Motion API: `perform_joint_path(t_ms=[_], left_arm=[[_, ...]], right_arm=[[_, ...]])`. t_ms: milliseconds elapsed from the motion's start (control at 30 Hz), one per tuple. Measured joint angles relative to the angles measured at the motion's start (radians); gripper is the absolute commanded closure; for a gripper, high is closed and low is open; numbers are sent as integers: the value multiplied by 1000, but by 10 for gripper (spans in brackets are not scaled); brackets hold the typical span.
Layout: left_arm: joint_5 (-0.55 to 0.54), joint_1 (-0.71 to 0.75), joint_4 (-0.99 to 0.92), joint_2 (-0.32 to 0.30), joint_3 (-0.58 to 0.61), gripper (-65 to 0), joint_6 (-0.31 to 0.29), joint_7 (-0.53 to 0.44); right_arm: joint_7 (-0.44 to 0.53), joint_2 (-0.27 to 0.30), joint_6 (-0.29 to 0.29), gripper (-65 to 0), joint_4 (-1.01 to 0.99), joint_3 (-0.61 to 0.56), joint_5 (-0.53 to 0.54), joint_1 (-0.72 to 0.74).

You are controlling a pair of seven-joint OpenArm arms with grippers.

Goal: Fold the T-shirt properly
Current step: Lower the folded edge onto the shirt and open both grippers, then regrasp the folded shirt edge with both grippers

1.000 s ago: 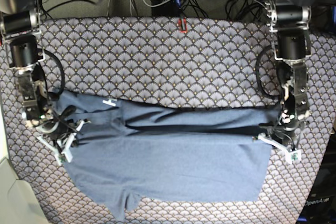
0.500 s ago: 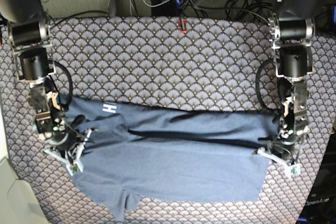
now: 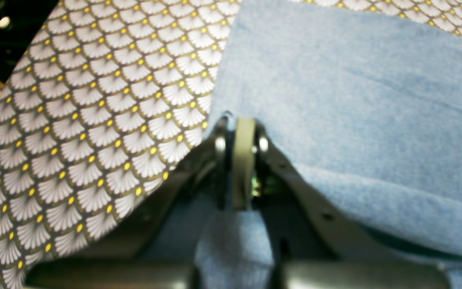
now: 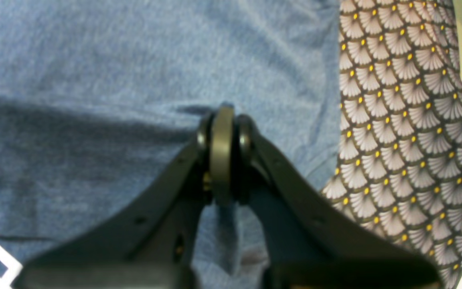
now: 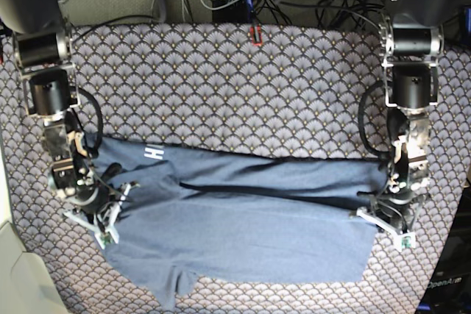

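On the desk (image 5: 221, 71), the blue T-shirt (image 5: 243, 233) lies folded across, one white letter showing. Both the left hand (image 5: 388, 224) and right hand (image 5: 99, 215) are clamped on its ends. They have carried the fold a little farther across than before.

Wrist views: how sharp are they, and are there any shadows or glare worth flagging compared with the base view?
Left wrist: sharp on the cloth, the left gripper blurred, the T-shirt evenly lit. Right wrist: equally sharp, a dark shadow band across the cloth left of the right gripper. Base: softer, with flat light, no glare on the tablecloth.
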Motion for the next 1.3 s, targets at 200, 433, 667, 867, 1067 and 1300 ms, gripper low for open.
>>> perform_joint_path(t_ms=[200, 433, 667, 867, 1067, 1300], left_arm=[[0, -5, 0, 0, 0, -10, 0, 0], [0, -5, 0, 0, 0, -180, 0, 0], [0, -1, 0, -27, -3, -250, 4, 0], [-12, 42, 29, -34, -3, -250, 2, 3], [-6, 198, 199, -37, -107, -251, 9, 29], [-24, 293, 248, 31, -233, -252, 2, 45]], right_arm=[[6, -17, 0, 0, -66, 0, 0, 40], [6, -19, 0, -10, -68, -2, 0, 39], [3, -19, 0, -226, -68, -2, 0, 38], [-9, -10, 0, -299, -55, 2, -3, 34], [-146, 37, -4, -299, 203, 81, -6, -68], [-203, 27, -1, -299, 481, 159, 0, -305]])
